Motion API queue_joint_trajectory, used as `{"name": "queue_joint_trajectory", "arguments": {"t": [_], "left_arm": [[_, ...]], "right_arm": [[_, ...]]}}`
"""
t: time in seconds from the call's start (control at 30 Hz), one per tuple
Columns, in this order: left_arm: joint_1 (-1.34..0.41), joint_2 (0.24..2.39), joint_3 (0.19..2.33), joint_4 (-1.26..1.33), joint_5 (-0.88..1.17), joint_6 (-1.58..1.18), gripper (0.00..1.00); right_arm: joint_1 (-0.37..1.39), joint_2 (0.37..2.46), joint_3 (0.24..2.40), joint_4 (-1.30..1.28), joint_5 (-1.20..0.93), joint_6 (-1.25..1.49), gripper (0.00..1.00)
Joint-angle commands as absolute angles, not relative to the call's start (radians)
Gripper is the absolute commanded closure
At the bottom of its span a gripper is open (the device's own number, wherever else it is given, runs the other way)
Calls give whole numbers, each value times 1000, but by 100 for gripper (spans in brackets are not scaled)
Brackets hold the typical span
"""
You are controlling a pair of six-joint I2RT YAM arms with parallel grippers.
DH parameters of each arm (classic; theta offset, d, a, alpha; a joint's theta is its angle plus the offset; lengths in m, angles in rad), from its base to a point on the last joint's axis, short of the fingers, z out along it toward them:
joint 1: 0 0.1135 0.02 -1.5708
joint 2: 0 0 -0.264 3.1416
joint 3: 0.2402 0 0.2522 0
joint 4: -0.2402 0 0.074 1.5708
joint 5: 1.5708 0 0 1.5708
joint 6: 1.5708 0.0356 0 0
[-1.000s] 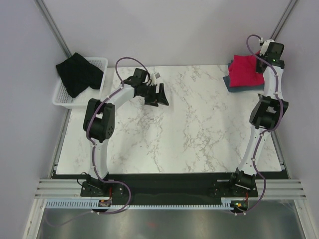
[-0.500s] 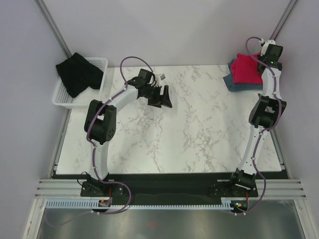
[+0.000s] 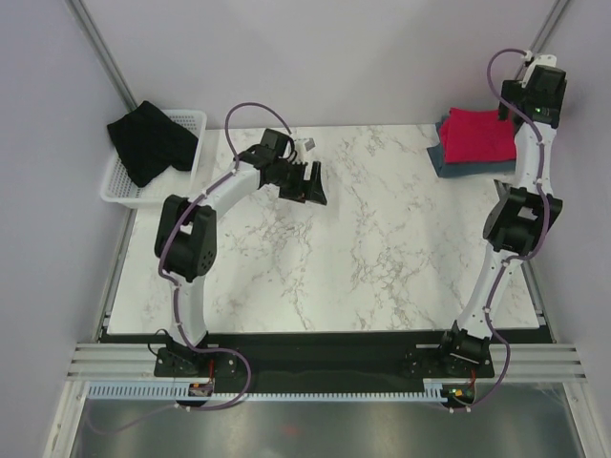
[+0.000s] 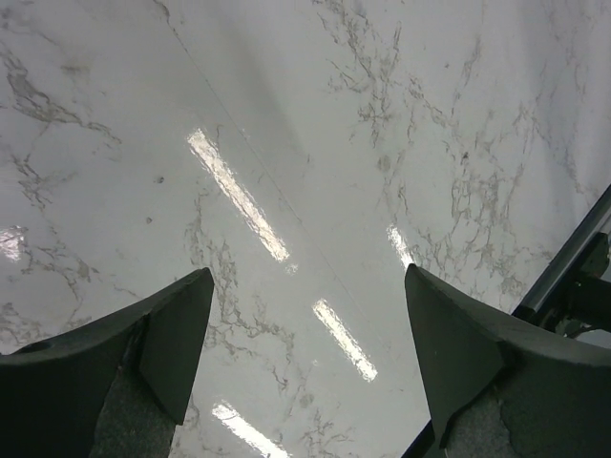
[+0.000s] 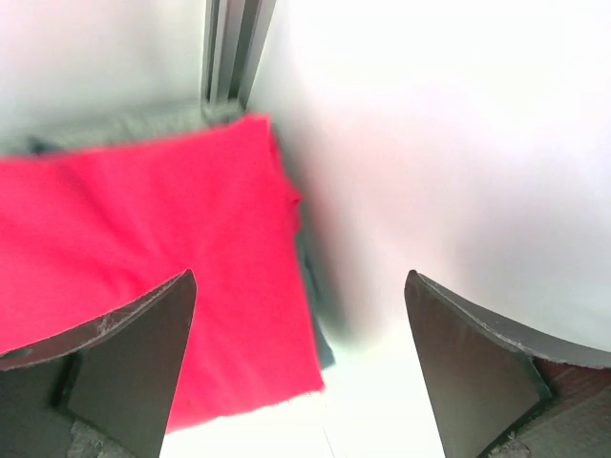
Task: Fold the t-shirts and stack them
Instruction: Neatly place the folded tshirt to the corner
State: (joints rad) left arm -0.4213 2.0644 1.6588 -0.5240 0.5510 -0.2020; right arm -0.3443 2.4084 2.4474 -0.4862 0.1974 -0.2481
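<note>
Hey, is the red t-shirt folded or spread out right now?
Folded. The red t-shirt lies as a compact rectangle on top of the blue-grey t-shirt, whose edges show beneath it.

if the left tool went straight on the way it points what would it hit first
Most likely the bare marble table; the left tool looks down at it with nothing between.
</note>
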Motion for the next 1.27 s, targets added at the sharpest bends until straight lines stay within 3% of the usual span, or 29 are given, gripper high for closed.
{"name": "queue_joint_trajectory", "arguments": {"t": [0.0,0.1,0.17,0.33,0.47,0.67,0.87,1.07,1.23], "left_arm": [[-420,1965,1683,-523,505,-114,11],[-408,1927,1716,-537,440,-80,11],[-403,1885,1744,-546,363,-49,11],[-402,1755,1756,-542,42,-11,12],[-400,1616,1700,-509,-118,-2,7],[-391,1484,1585,-509,-187,12,0],[-376,1344,1416,-522,-45,-70,0],[-350,1255,1362,-528,-25,-112,0],[-307,1195,1319,-528,-25,-112,0]], "right_arm": [[-338,2218,2416,-472,189,-192,2],[-322,2117,2337,-515,123,-150,2],[-318,2025,2278,-549,-28,-73,2],[-252,1768,1943,-565,-279,104,2],[-201,1585,1702,-505,-393,227,2],[-158,1333,1341,-508,-325,233,2],[-141,1140,1152,-684,-206,216,2],[-137,1046,1225,-839,-51,199,2],[-137,1002,1244,-873,-54,181,2]]}}
